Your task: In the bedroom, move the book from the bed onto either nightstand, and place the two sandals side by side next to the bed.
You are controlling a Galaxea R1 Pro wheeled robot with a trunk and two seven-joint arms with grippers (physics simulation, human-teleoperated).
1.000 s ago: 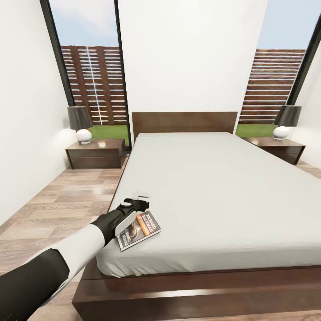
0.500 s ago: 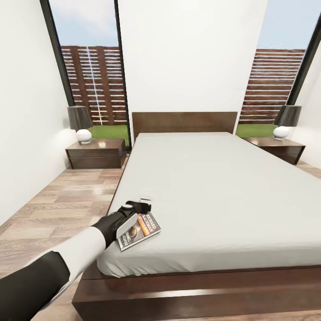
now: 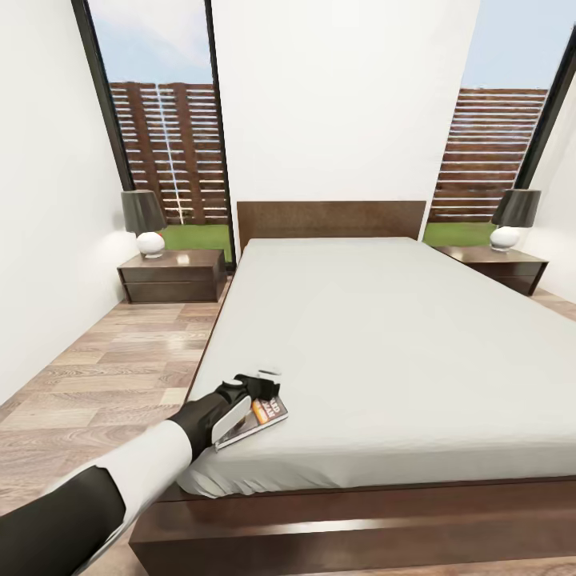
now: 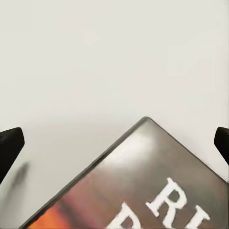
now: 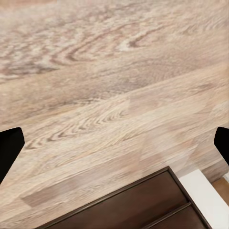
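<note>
The book (image 3: pixel 268 414) lies flat on the pale mattress of the bed (image 3: pixel 384 336), at its near left corner. In the left wrist view its dark cover (image 4: pixel 148 191) with white lettering sits close under the camera. My left gripper (image 3: pixel 262 382) hovers just above the book's left part, hiding some of the cover. It is open, and in the wrist view the left gripper (image 4: pixel 114 143) has its black fingertips (image 4: pixel 10 145) wide apart over the book's corner. My right gripper (image 5: pixel 114 148) is open above wood-plank floor. The sandals are out of view.
Two dark nightstands flank the headboard, the left one (image 3: pixel 172 274) and the right one (image 3: pixel 500 268), each with a lamp (image 3: pixel 145 222) on top. Plank floor (image 3: pixel 112 360) runs along the bed's left side. A dark wooden edge (image 5: pixel 138 205) lies under my right gripper.
My left gripper has moved down and toward me onto the book, now covering more of its cover. The book stays where it was.
</note>
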